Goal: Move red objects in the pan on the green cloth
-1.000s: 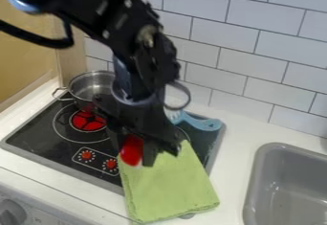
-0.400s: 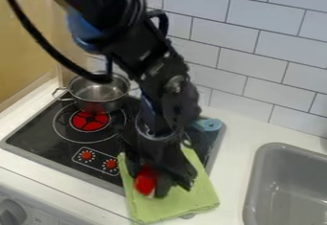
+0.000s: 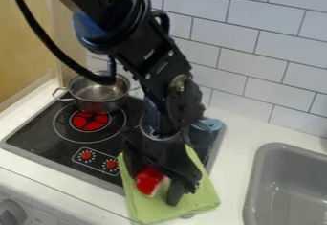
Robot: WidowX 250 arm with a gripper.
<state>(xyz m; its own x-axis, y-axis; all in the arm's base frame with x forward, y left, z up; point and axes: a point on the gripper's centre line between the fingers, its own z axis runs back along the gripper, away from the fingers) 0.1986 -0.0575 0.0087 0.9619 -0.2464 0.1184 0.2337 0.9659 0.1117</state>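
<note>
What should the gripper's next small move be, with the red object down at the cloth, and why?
I'd raise the gripper gently, straight up. Its fingers look spread, with a gap between the red object and one finger, and the object seems to be resting on the green cloth, so it looks released.
</note>
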